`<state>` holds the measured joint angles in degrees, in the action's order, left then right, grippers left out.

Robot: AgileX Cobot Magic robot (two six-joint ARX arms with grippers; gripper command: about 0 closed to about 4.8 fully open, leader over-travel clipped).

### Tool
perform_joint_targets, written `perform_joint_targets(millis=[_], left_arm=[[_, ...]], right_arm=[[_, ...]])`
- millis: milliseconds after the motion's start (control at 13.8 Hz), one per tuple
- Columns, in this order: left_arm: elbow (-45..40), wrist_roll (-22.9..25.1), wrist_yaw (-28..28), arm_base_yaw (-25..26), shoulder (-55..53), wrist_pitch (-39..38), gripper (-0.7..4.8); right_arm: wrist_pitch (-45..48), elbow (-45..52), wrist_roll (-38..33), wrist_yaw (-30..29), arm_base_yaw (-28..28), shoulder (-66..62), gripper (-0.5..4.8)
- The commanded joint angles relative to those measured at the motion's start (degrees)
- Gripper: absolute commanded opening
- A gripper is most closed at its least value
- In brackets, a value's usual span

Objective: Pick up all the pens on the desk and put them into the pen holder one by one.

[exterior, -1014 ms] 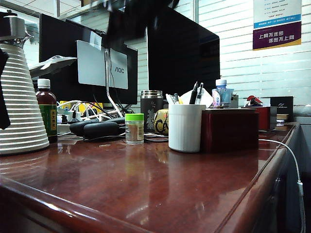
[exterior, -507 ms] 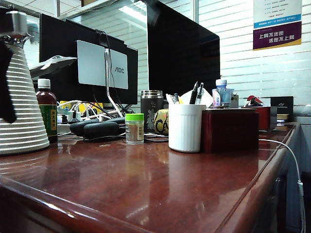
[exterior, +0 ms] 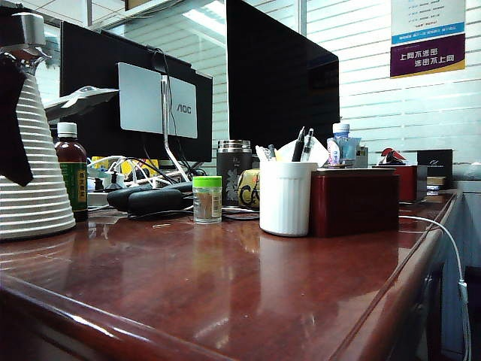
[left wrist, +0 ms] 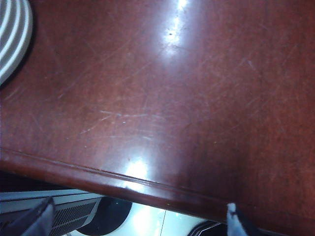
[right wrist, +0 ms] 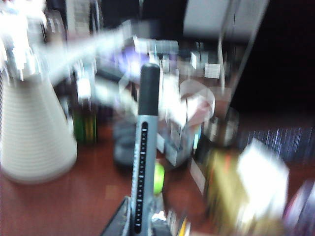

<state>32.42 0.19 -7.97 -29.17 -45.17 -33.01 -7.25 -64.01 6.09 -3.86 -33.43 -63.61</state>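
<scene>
Reddish desk (left wrist: 172, 98): left gripper (left wrist: 137, 216) wide above edge, closed right gripper (right wrist: 149, 78) withdrawn.

The large reddish-brown wooden desk (exterior: 225, 286) is showing a glossy, mirror-like finish with fine scratches. The white ribbed cylindrical pen holder (exterior: 285, 198) is appearing matt. The dark-red box (exterior: 355, 201) is gleaming.

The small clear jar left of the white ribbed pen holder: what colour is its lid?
Bright green lid, clearest in the exterior view.
</scene>
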Motion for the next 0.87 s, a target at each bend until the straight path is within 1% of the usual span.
perform_joint_targets(millis=[72,145,217,290,434,507,579,869], left_arm=[[0.17,-0.17,0.24,0.02,-0.02,1.49,4.79],[0.17,-0.17,0.22,0.02,0.00,2.36,4.79],[0.17,-0.17,0.26,0.02,-0.09,3.43,4.79],[0.17,-0.15,0.24,0.02,-0.24,4.39,4.79],[0.17,-0.17,0.24,0.02,-0.24,4.17,4.79],[0.17,-0.15,0.24,0.02,-0.26,3.89,4.79],[0.17,-0.15,0.24,0.02,-0.24,3.76,4.79],[0.17,-0.17,0.20,0.02,-0.26,3.80,4.79]], right_arm=[[22.32,12.48,-2.91,0.15,-0.09,-2.23,-0.01],[29.48,14.91,-2.91,0.13,-0.02,-5.49,-0.01],[33.57,15.39,-2.89,-0.26,0.17,-10.19,-0.01],[42.29,15.32,-3.50,-5.25,1.57,-18.95,-0.01],[51.74,15.28,-4.39,-4.52,1.84,-26.43,-0.01],[53.72,15.21,-4.26,-1.46,1.88,-28.22,-0.01],[54.23,15.17,-4.11,-0.72,2.38,-28.37,-0.01],[54.99,15.17,-3.50,-0.17,5.14,-28.68,-0.01]])
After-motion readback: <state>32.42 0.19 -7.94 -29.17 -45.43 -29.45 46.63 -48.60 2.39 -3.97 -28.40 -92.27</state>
